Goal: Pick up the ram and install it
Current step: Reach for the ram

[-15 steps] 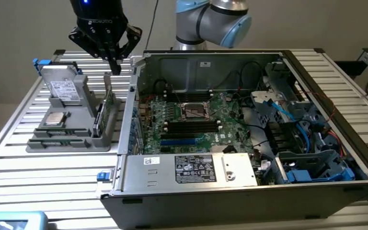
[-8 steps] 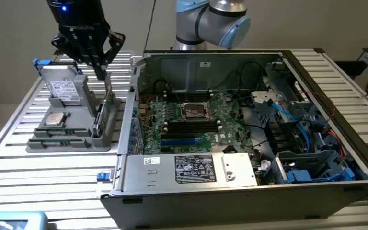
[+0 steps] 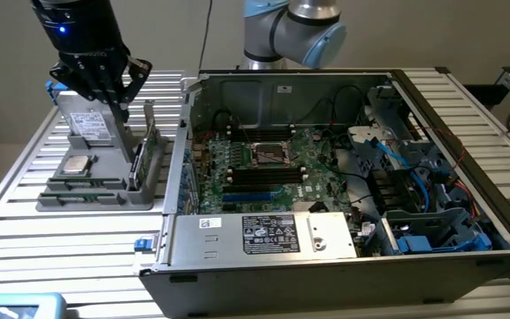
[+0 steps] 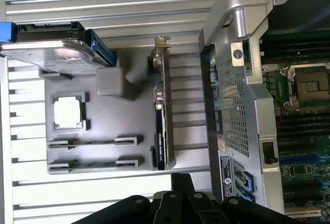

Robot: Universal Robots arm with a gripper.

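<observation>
In the exterior view the gripper [image 3: 111, 100] hangs over the tray's [image 3: 104, 181] 12 o'clock end, claw pressed together and empty. The ram [image 3: 80, 189] stands on edge in clips at the tray's 6 o'clock end, likely so its top edge can be pinched. The card [image 3: 151, 149] stands at 3 o'clock, beside the open case [image 3: 237, 279].
</observation>
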